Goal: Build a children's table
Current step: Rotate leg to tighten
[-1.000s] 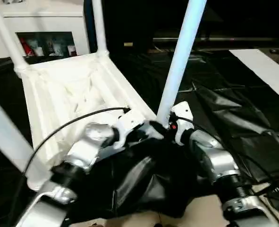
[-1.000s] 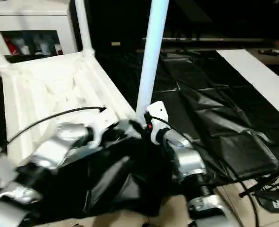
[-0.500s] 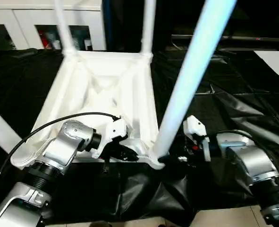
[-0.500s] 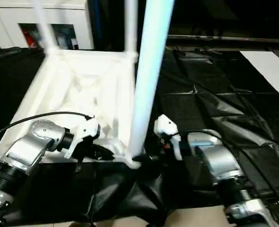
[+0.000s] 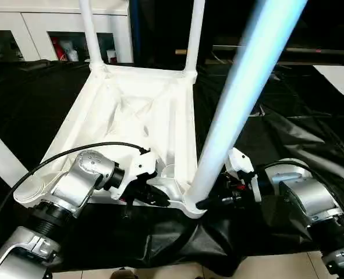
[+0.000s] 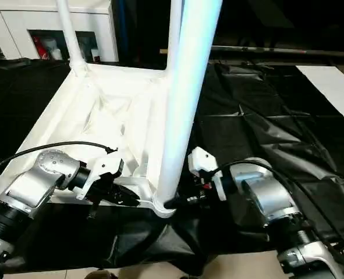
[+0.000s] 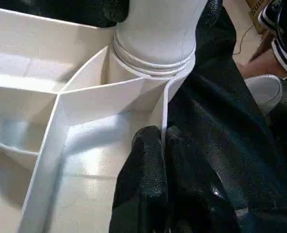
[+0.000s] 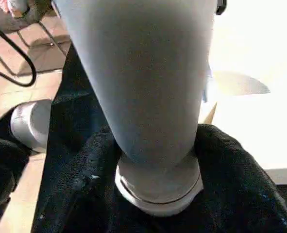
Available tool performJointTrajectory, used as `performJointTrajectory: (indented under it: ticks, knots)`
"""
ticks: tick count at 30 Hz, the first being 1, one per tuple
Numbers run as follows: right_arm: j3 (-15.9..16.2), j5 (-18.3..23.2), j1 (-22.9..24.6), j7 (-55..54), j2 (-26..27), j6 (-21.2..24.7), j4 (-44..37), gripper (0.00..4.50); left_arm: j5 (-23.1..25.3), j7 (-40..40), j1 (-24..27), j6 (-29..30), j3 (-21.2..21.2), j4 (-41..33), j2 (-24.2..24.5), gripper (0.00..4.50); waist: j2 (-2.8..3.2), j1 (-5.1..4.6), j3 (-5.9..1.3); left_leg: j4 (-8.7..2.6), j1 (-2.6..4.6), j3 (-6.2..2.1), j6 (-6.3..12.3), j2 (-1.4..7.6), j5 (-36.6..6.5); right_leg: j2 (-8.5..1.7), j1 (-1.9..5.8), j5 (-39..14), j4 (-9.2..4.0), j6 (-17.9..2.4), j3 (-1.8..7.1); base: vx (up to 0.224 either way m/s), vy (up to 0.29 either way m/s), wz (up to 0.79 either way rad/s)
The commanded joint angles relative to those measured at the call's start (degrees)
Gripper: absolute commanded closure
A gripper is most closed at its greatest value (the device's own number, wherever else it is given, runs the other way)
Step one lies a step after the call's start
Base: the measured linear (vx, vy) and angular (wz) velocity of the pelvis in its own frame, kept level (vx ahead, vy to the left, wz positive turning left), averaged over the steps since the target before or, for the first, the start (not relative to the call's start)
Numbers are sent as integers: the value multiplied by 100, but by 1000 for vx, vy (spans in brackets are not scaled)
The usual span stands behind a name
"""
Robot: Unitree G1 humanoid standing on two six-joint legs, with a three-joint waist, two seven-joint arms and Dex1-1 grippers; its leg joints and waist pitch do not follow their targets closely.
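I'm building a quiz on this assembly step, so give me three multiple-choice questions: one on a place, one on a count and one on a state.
1. Where does the left gripper grip?
A. On a cabinet door
B. On the table top's thin rim beside the near corner socket
C. High up a far leg

2. How many white legs rise from the table top?
A. Two
B. Three
C. Four

3. How does the table top lie?
A. Ribbed underside up on the black sheet
B. Standing on its legs
C. Leaning on the cabinet

Answers:
1 B: in the left wrist view the left gripper pinches the rim just below the socket.
2 C: the head views show four legs, one at each corner.
3 A: the table top shows its ribs, flat on the black sheet.
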Motion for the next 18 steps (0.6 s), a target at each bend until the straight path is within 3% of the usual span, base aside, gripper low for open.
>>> performJointTrajectory:
  ticks: [1,5,11,12,14,16,18]
  knots:
    - [2,-6,13,7,1,10,35,239,-36,-34,66,75,-130,-26,-16,450,-28,-4,-348,-343,-9,12,398,129,-785,-346,336,-1245,-335,-1149,255,0,0,0]
    - [1,19,73,47,-28,43,1,246,-38,-5,69,90,-135,-37,-38,450,-27,-2,-349,-345,-3,8,363,129,-880,-355,337,-1467,-352,-1089,260,0,0,0]
    - [-72,37,168,-214,69,38,-7,248,48,261,66,5,-113,90,-171,450,-14,-4,-353,-332,-1,11,361,126,-831,-345,334,-1304,-345,-1127,258,0,0,0]
    - [-291,-51,163,-972,374,-1,186,248,248,903,-27,-108,-37,356,-440,450,-38,-16,-356,-334,-7,16,356,125,-882,-344,335,-1392,-357,-1104,259,0,0,0]
    - [-418,-63,128,-1388,546,148,303,249,344,1258,-85,-155,14,508,-592,450,-30,-26,-322,-351,22,17,263,106,-1097,-349,305,-1854,-430,-995,257,0,0,0]
    - [-578,-120,82,-2036,819,303,480,249,462,1745,-176,-169,74,710,-817,450,-53,-25,-327,-368,18,-10,148,93,-1221,-367,324,-2405,-470,-762,239,0,0,0]
    - [-655,-154,73,-2438,1021,388,571,251,514,2026,-229,-134,104,807,-970,450,-90,-91,-328,-395,-21,-47,40,73,-1303,-381,346,-2944,-524,-435,213,0,0,0]
